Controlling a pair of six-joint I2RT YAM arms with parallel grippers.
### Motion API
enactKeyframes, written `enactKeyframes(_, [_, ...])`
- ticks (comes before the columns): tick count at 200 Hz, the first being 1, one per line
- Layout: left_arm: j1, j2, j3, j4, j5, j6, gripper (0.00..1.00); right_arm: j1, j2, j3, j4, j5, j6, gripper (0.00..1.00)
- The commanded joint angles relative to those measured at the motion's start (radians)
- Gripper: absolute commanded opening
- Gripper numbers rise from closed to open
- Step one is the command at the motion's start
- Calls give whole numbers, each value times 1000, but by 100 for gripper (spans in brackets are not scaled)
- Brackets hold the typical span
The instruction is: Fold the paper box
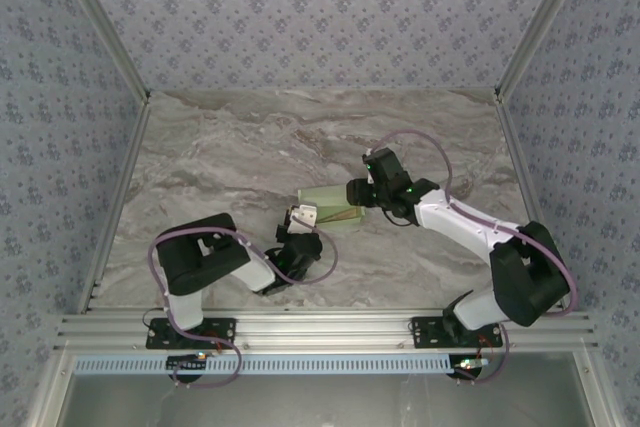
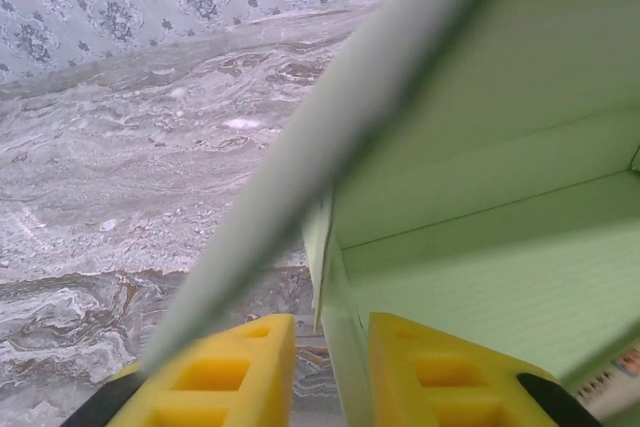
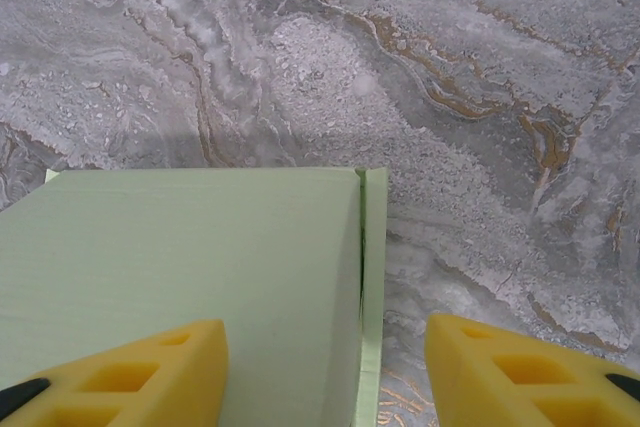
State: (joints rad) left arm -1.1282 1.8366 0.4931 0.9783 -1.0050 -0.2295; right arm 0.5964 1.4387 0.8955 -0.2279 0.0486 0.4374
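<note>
One smooth pale-green paper box (image 1: 335,203) on veined table (image 1: 250,137); left fingers (image 2: 230,377) barely parted astride its wall, right fingers (image 3: 130,372) wide, empty.

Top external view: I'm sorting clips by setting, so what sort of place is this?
Probably a purpose-built robot test cell, not a home: patterned wall panels box in a marble-look tabletop, and the arm bases sit on an aluminium rail.

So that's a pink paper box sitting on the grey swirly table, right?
Not quite. The paper box is pale green, not pink, and the right wrist view shows that up close. The rest is right: it sits on the grey swirly table.
</note>
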Motion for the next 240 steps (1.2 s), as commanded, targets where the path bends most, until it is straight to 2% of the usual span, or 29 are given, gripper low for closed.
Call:
enactKeyframes(1, [-9,-48,-8,-60,18,-25,27,9,28,17,-43,14,-6,56])
enactKeyframes(64, [-2,-177,-40,-148,86,-44,36,8,49,71,-73,23,-20,57])
enactKeyframes(126, [58,-495,-60,-525,305,-62,44,3,71,113,-87,23,-32,57])
enactKeyframes(154, [170,-647,-92,-654,505,-75,50,-1,77,133,-92,20,-42,57])
enactKeyframes(165, [220,-679,-106,-658,572,-73,52,0,77,138,-93,18,-45,57])
enactKeyframes(199, [331,-699,-128,-625,685,-34,56,-4,90,159,-101,15,-54,57])
enactKeyframes(240, [386,-641,-126,-567,724,-23,57,-27,87,223,-131,9,-83,60])
